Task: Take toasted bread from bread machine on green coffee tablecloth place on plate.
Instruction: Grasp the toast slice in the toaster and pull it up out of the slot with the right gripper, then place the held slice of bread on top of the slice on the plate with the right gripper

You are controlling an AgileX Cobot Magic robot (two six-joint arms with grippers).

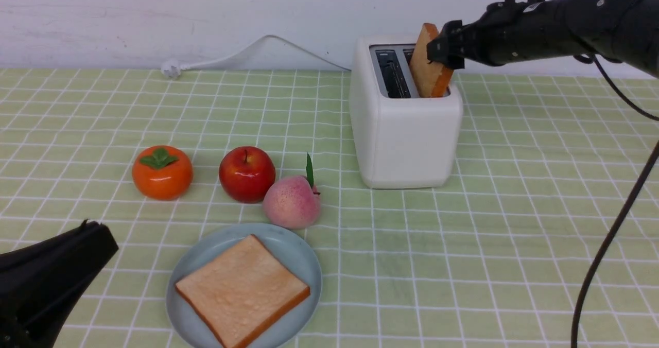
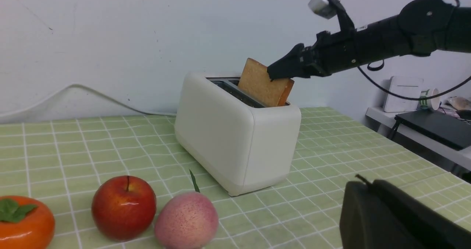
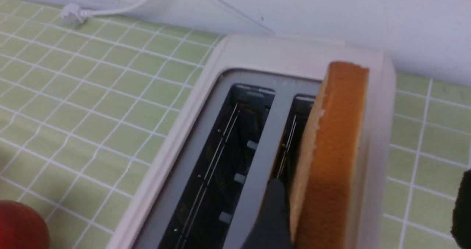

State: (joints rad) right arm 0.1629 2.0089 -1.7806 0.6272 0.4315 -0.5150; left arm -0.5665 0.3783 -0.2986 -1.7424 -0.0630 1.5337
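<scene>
My left tool (image 1: pixel 62 273): black, closed, at the near left corner of the front view, over the green coffee tablecloth (image 1: pixel 515 224), pale green with a white grid, spread on the counter.

Persimmon (image 1: pixel 162 175): one, orange, green leafy top upward.

Plug (image 1: pixel 171 69): one, white, at the far edge of the cloth, its white cord (image 1: pixel 267 36) running up along the pale wall (image 1: pixel 206 13) and down towards the bread machine.

Plate (image 1: pixel 180 317): one, round, blue-grey, in the near part of the cloth, bearing one slice of toasted bread (image 1: pixel 244 289), lying flat, golden face up, browner crust at its edge.

Apple (image 1: pixel 247 174): one, red, stem up, beyond the plate, between persimmon and peach.

Peach (image 1: pixel 292 202): one, pink, with a dark green leaf, just beside the apple.

Bread machine (image 1: pixel 412 142): one, white, boxy, two slots in a grey top; the left slot (image 3: pixel 224 160) has no bread showing.

Second slice of toasted bread (image 3: pixel 331 160): standing tilted in the right slot, its upper part clear of the top.

My right tool (image 1: pixel 445 47): black, open wide, reaching in from the right, its fingers on either side of that slice. Whether either touches it, I cannot tell.
</scene>
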